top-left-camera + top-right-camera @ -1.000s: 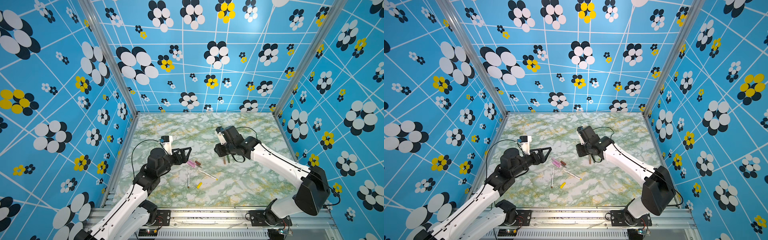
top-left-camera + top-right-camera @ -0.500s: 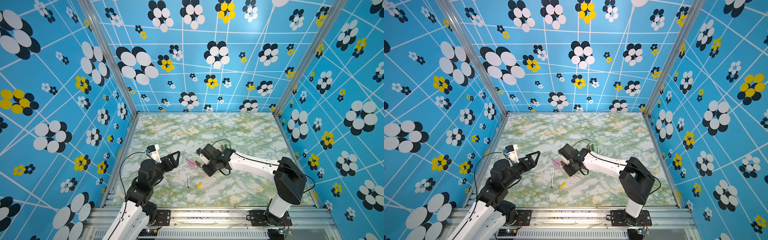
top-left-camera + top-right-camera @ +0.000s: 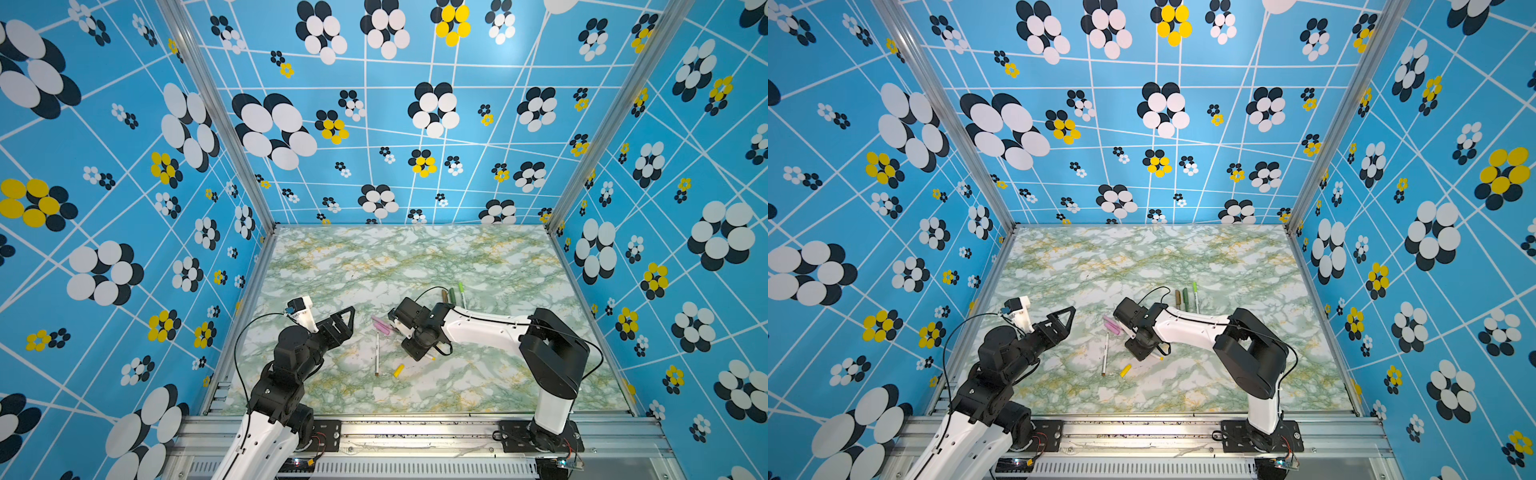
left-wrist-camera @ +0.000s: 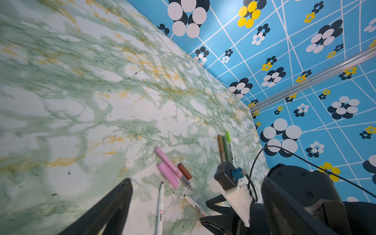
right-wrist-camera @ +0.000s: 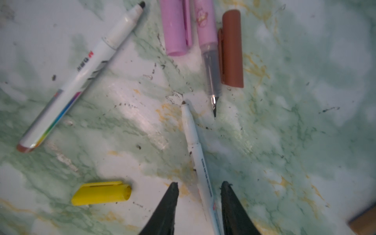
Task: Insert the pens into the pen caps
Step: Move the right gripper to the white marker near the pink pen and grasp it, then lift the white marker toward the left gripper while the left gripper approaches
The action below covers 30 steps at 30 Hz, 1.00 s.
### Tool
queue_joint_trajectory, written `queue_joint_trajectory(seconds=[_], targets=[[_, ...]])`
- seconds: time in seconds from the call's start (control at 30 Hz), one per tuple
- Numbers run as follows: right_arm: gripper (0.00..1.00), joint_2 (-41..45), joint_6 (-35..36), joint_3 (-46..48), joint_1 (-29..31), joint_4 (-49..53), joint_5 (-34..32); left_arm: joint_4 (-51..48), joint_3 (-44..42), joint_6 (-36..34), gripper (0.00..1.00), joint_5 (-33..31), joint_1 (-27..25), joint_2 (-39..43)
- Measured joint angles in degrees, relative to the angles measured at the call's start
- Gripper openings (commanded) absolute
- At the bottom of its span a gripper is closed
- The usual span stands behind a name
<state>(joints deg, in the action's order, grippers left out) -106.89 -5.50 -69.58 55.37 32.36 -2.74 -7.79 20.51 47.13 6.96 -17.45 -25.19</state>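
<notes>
Here the right hand [image 5: 200, 195] hangs low over the desk [image 5: 305, 122], jaws partly parted astride the white pen [image 5: 193, 146], not gripping it; the barrel runs straight out from between them, tip near the brown cap [image 5: 232, 50]. The left hand [image 3: 343, 326], spread wide, hovers well apart.

We count nine pieces, all lying flat.
- White marker [image 5: 81, 75]: brown end, dark tip bare.
- Slim white pen [image 5: 193, 142]: brownish tip bare, pointing at the pink pen's nib.
- Pink pen [image 5: 205, 30]: uncapped, clear nib section showing.
- Pink cap [image 5: 177, 28] and brown cap [image 5: 232, 48]: just beside it, one on each side.
- Yellow cap [image 5: 101, 192]: alone.
- Tan pen [image 4: 220, 146], dark green pen [image 4: 225, 147], light green pen [image 4: 229, 142]: capped, side by side, well apart from the rest.
</notes>
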Motion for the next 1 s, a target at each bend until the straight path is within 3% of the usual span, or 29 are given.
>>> queue_joint_trajectory(seconds=[0.37,0.63,0.83,1.0], targets=[[0.21,-1.46,-0.22,-0.11,0.02,-0.07,-0.37,-2.60,0.59,0.04,0.98,1.20,0.26,-2.38],[0.13,-1.51,-1.84,-0.11,0.04,-0.26,-0.57,-7.74,7.15,-0.70,0.94,4.13,0.26,-12.44],[0.10,-1.36,-6.64,0.15,-1.81,-0.31,-0.57,-7.78,10.23,-3.32,0.93,8.85,-0.33,-18.40],[0.11,-0.04,-12.85,1.99,-5.44,-1.14,0.00,-8.61,14.01,-6.73,0.93,10.36,-4.81,-22.86]])
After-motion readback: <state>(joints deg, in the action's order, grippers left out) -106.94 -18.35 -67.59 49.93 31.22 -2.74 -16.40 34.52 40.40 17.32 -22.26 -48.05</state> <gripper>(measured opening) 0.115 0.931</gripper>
